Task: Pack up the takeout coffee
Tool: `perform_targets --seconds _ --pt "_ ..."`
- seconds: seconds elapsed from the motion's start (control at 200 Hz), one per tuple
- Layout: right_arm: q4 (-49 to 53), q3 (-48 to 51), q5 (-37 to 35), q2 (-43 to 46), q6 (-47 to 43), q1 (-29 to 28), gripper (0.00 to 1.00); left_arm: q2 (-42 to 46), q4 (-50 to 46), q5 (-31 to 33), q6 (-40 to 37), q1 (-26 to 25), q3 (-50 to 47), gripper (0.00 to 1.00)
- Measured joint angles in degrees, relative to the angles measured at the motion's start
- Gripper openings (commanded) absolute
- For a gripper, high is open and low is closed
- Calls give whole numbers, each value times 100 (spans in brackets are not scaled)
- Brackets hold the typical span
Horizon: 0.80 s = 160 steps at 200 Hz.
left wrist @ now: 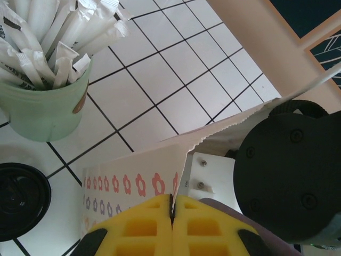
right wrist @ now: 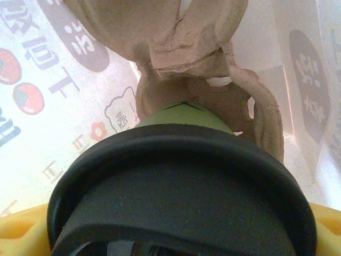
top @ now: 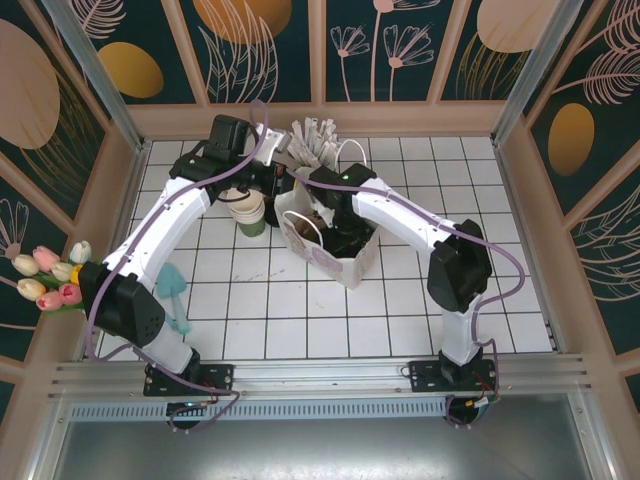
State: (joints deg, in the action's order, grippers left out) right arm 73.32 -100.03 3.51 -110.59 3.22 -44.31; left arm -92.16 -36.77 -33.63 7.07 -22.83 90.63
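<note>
While the left fingers [left wrist: 169,220] are pressed fully together on the top edge of the white paper bag [top: 352,266], pinching its flower-printed wall between the yellow pads, the right fingers [top: 340,237] reach down inside that bag. They stand wide on either side of the takeout coffee [right wrist: 176,192] and hold it, its dark round lid close under the right wrist camera and a strip of green cup wall showing beyond the lid. The cup's lower end sits against a brown cardboard carrier [right wrist: 198,49] in the bottom of the bag. The bag stands upright near the middle of the white tiled bench [top: 400,312]. A pale green cup of paper-wrapped sticks [left wrist: 47,109] stands just behind it, and a stack of cream cups [top: 250,212] just to its left.
</note>
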Motion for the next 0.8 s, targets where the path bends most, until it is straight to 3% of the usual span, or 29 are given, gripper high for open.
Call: perform_targets --seconds 0.801 --pt "11 -203 -50 -72 227 50 50 0 -264 -232 -2 26 4 0"
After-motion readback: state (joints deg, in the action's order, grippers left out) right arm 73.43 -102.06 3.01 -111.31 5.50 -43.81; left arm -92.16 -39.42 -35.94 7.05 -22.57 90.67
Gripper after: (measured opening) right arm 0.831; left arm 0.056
